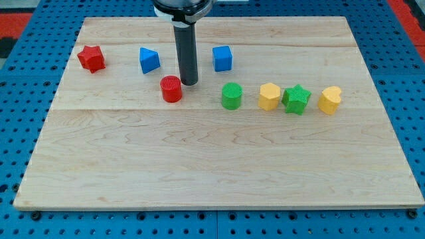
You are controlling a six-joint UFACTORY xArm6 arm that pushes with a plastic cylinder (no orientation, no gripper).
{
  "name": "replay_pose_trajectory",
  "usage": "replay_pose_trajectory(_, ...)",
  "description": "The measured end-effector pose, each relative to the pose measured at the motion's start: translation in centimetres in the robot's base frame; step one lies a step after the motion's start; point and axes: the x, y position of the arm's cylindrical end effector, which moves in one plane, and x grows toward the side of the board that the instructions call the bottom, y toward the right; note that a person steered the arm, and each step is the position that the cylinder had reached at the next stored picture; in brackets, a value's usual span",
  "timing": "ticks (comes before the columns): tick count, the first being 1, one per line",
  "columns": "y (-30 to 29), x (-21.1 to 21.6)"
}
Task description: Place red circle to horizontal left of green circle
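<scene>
The red circle (171, 88) stands on the wooden board left of the middle. The green circle (231, 95) stands to its right, a gap apart and slightly lower in the view. My tip (189, 83) rests on the board just right of and slightly above the red circle, close to or touching its upper right edge. The dark rod rises from there to the view's top.
A red star (91, 58) sits at the upper left, a blue triangle (149, 60) left of the rod and a blue cube (222, 58) right of it. A yellow hexagon (269, 96), a green star (296, 99) and a yellow heart (329, 99) line up right of the green circle.
</scene>
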Motion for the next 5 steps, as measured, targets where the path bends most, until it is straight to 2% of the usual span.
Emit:
replay_pose_trajectory(2,-1.6,-0.4)
replay_pose_trajectory(4,-9.0,-0.4)
replay_pose_trajectory(5,-10.5,0.7)
